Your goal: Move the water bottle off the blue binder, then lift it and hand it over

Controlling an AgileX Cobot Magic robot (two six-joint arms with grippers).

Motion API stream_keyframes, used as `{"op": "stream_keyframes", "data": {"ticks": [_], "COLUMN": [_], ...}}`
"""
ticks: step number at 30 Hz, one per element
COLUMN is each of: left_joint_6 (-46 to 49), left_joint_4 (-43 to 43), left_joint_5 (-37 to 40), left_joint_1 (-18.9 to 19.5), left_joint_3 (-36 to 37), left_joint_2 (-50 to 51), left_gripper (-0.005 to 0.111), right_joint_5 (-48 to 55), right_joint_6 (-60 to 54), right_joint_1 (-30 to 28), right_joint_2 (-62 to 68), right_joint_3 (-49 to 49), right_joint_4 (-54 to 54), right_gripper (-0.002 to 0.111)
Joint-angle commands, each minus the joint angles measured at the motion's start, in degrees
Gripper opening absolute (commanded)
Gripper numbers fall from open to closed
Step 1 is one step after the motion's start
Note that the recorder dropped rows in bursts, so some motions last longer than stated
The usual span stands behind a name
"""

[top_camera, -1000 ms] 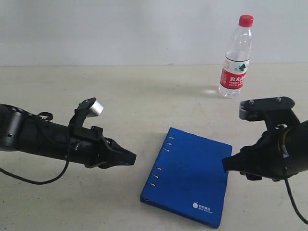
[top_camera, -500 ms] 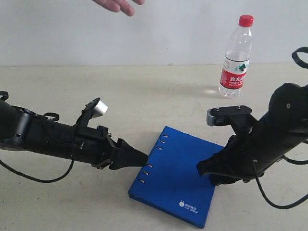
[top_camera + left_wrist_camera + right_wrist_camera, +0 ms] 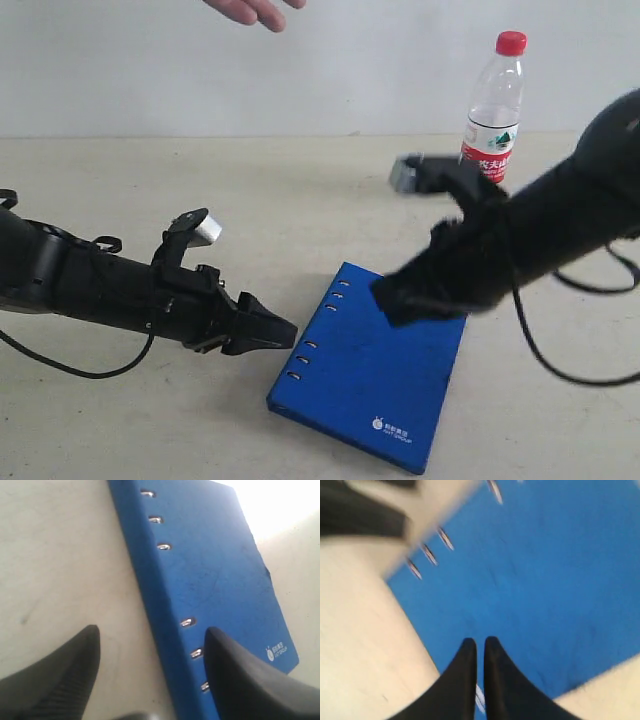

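Observation:
The water bottle, clear with a red cap, stands upright on the table at the back right, off the blue binder. The binder lies flat at the front centre, its riveted spine toward my left arm. My left gripper is low at the spine. In the left wrist view it stands open, one finger over the table and the other over the rivets of the binder. My right gripper hovers over the binder's far edge. In the blurred right wrist view it is shut, empty, above the blue cover.
A person's hand reaches in at the top edge, left of centre. A pale wall closes off the back of the beige table. Black cables trail from both arms, one looping at the right.
My right arm has swung up and to the left over the binder, and its jaws have closed. My left gripper has opened at the spine. The binder has shifted left.

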Motion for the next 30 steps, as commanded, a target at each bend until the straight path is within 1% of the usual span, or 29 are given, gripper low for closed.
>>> {"op": "stream_keyframes", "data": {"ticks": [1,4,6,8,10,13,14,15,16,17,18,19,20,21,22,23,25,26,27,28,30], "left_joint_6": [0.56,0.56,0.42,0.42,0.42,0.42,0.42,0.42,0.42,0.42,0.42,0.42,0.42,0.42,0.42,0.42,0.33,-0.68,-1.09,-1.68,-2.51], "left_joint_4": [-0.19,-0.19,-0.19,-0.19,-0.19,-0.19,-0.19,-0.19,-0.19,-0.19,-0.19,-0.19,-0.19,-0.19,-0.19,-0.19,-0.19,-0.19,-0.19,-0.19,-0.11], "left_joint_5": [-0.22,-0.11,-0.11,0.18,0.87,1.95,2.07,2.07,2.07,2.07,2.07,2.07,2.07,2.07,2.07,2.07,2.79,4.60,5.85,7.48,7.31], "left_joint_1": [0.79,2.36,3.57,4.48,4.60,4.60,4.49,4.49,4.49,4.49,4.49,4.49,4.49,4.49,4.49,4.49,4.49,4.49,4.49,4.27,3.74], "left_joint_3": [-0.30,-0.30,-0.30,-0.19,-0.19,-0.19,-0.19,-0.19,-0.19,-0.19,-0.19,-0.19,-0.19,-0.19,-0.19,-0.19,-0.19,-0.19,-0.19,-0.19,-0.19], "left_joint_2": [-0.30,-0.69,-1.10,-1.50,-1.84,-1.84,-1.84,-1.84,-1.84,-1.84,-1.84,-1.84,-1.84,-1.84,-1.84,-1.84,-1.84,-1.84,-1.84,-1.84,-1.84], "left_gripper": [0.057,0.057,0.057,0.057,0.057,0.057,0.057,0.057,0.057,0.057,0.057,0.057,0.057,0.057,0.057,0.057,0.057,0.057,0.057,0.057,0.057], "right_joint_5": [-4.17,-9.14,-9.40,-8.35,-7.87,-7.87,-7.87,-8.10,-9.70,-11.39,-15.93,-19.93,-28.10,-37.51,-40.17,-42.03,-41.48,-39.00,-37.43,-36.23,-36.62], "right_joint_6": [-1.38,-3.57,-6.58,-7.67,-6.97,1.29,6.54,9.48,13.05,14.46,13.00,11.79,12.93,13.37,13.37,14.55,19.28,24.64,25.63,27.09,28.87], "right_joint_1": [-0.11,-0.11,-0.11,-0.11,-0.11,-0.11,-0.11,-0.11,-0.11,-0.11,-0.11,-0.11,-0.11,-0.11,-0.11,-0.11,-0.11,-0.11,-0.11,-0.11,-0.11], "right_joint_2": [-14.47,-27.45,-37.07,-46.60,-54.84,-66.71,-72.78,-75.43,-79.06,-79.97,-80.09,-79.48,-78.23,-76.26,-75.49,-74.57,-72.77,-70.79,-68.90,-65.37,-61.37], "right_joint_3": [-6.75,-7.60,-6.40,-3.38,0.79,9.34,14.17,17.80,23.51,26.79,33.63,37.11,42.74,46.37,47.65,47.85,47.85,47.85,47.85,47.85,47.85], "right_joint_4": [2.47,2.28,0.88,-1.91,-2.46,-2.46,-2.46,-2.46,-2.56,-2.68,-2.68,-2.80,1.57,7.47,9.34,11.53,13.46,13.46,13.46,13.46,13.55], "right_gripper": [0.000,0.000,0.000,0.000,0.000,0.000,0.000,0.000,0.000,0.000,0.000,0.000,0.005,0.015,0.021,0.029,0.049,0.066,0.068,0.064,0.056]}}
